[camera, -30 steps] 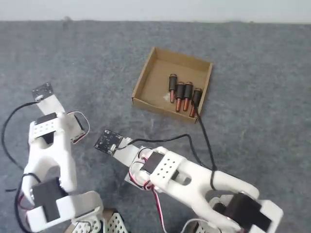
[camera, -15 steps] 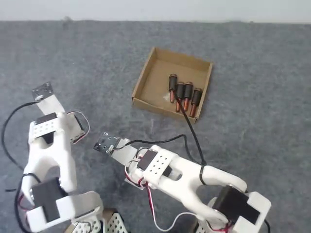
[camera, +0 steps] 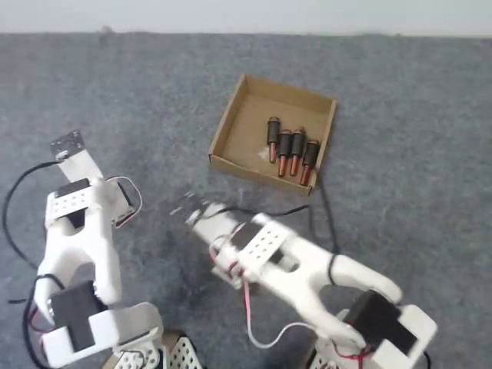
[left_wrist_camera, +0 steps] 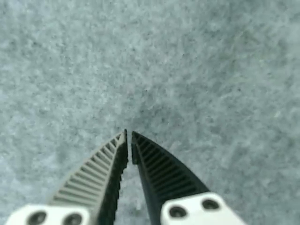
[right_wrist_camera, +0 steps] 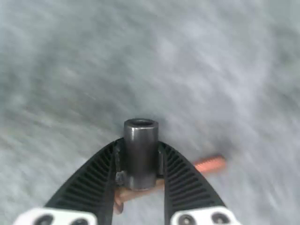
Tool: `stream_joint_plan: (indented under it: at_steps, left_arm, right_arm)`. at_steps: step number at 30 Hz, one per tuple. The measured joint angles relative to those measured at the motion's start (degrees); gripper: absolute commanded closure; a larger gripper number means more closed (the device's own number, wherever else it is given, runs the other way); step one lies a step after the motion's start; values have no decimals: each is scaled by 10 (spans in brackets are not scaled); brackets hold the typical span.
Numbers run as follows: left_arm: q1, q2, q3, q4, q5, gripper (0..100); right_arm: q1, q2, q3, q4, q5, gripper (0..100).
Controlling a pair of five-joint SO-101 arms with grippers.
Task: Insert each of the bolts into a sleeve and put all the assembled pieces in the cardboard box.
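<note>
Grey felt-like surface [camera: 400, 92] runs to a pale wall [camera: 231, 15] at the far edge. The cardboard box [camera: 227, 127] sits far of centre, with four assembled pieces [camera: 290, 150] side by side in its right half. My right end effector [right_wrist_camera: 139, 144] clamps a dark sleeve [right_wrist_camera: 140, 154]. A copper bolt [right_wrist_camera: 209, 165] crosses just behind the fingers. My left end effector [left_wrist_camera: 129, 136] is closed and empty over the surface. Since a second ago my right arm [camera: 292, 261] has swung rightward, wrist nearer the box. My left arm [camera: 77, 231] is unmoved.

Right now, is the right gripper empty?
No, the right gripper is clamped on a dark sleeve that stands between its fingers in the right wrist view.
</note>
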Motion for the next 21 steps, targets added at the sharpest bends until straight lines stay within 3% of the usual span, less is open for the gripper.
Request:
stream_joint_plan:
  at_steps: [7, 14, 21]
  left_arm:
    - [1, 0, 0, 0, 0, 987]
    - [11, 0, 0, 0, -17, 988]
    - [52, -84, 69, 0, -115, 988]
  right_arm:
    - [68, -201, 3, 155, 2, 993]
    - [171, -390, 81, 178, 2, 993]
    - [392, -425, 130, 164, 2, 993]
